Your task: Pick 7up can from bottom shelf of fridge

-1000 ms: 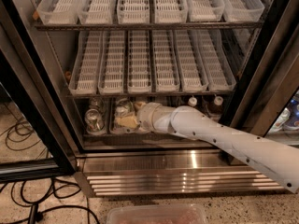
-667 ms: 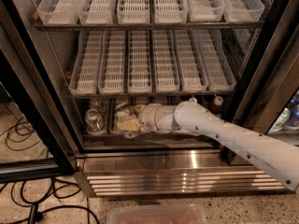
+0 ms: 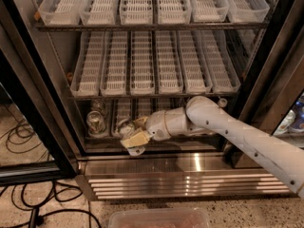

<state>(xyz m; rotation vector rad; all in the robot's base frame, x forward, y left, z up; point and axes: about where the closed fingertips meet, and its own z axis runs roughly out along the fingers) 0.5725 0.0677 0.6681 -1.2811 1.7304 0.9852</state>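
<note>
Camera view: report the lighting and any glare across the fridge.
Camera view: the upper white trays are brightly lit; the bottom shelf lies in dim shadow; the gripper sits at that shelf's front edge, left of centre, and catches more light than the shelf behind it; a bright glare streak marks the steel base panel.

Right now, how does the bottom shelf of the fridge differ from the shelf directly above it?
The bottom shelf is dim and low; the middle shelf is brighter and taller. The bottom shelf holds the 7up can and a bottle; the middle shelf's trays show only bare slats. The end effector is at the bottom shelf's front, beside the can, not at the middle shelf. Both carry white slotted trays.
</note>
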